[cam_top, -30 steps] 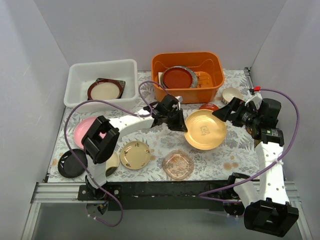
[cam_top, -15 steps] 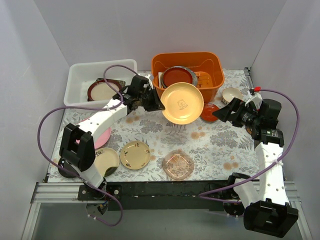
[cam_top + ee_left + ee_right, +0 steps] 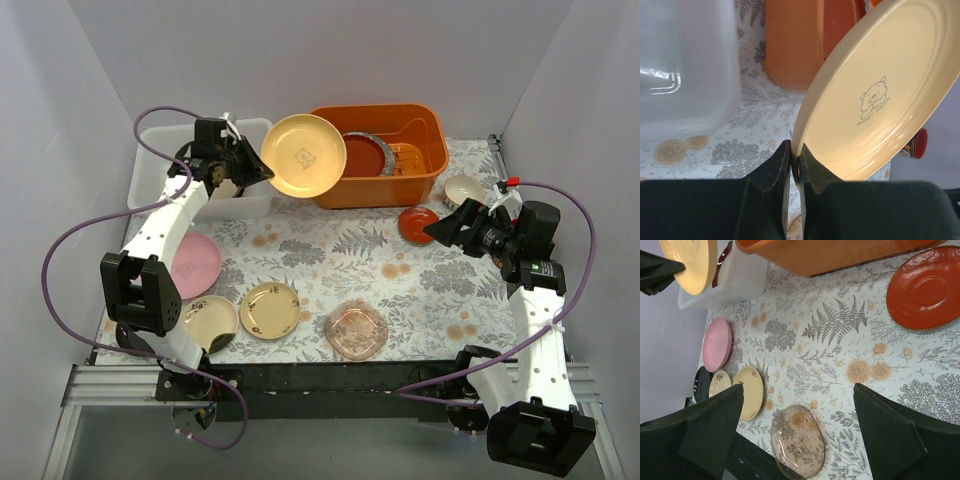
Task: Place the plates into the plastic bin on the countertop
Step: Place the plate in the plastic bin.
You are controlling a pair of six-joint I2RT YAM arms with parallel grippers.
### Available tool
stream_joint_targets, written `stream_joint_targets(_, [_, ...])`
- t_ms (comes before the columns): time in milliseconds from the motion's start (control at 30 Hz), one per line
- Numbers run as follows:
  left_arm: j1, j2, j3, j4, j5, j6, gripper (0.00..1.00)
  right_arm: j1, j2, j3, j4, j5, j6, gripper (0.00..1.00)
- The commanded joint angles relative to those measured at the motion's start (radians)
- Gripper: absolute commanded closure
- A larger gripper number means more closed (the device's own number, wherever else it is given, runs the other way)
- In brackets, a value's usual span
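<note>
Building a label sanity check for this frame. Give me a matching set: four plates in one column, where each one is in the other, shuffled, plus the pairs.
Plates:
1. cream bear-print plate
2. pink plate
3. small red plate
4. clear scalloped glass plate

Places:
A. flat on the left side of the countertop
B. near edge of the countertop, about the middle
C. off the surface, rim pinched in the left end effector
D. on the countertop, in front of the right end of the orange tub

Pairs: 1-C, 2-A, 3-D, 4-B
</note>
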Motion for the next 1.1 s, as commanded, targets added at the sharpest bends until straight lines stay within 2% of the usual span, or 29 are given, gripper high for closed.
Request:
stream_joint_targets(0, [0.083, -0.071, 0.059, -0.04, 0.027, -0.007, 1.0, -0.005, -0.012, -0.005, 0.038, -0.033, 0.002, 0.02])
stream_joint_targets(300, [0.255, -0.08, 0.051, -0.043, 0.064, -0.025, 1.0, -0.005, -0.002, -0.002, 0.036, -0.039, -0.002, 0.02])
stream_joint_targets(600, [0.421, -0.02, 0.057, -0.064, 0.108, -0.031, 1.0, -0.005, 0.012, 0.002, 0.03, -0.027, -0.002, 0.02])
stream_joint_targets(1067, [0.55, 0.087, 0.016, -0.037, 0.093, -0.002, 1.0, -0.005, 0.018, 0.01, 0.024, -0.035, 0.002, 0.02])
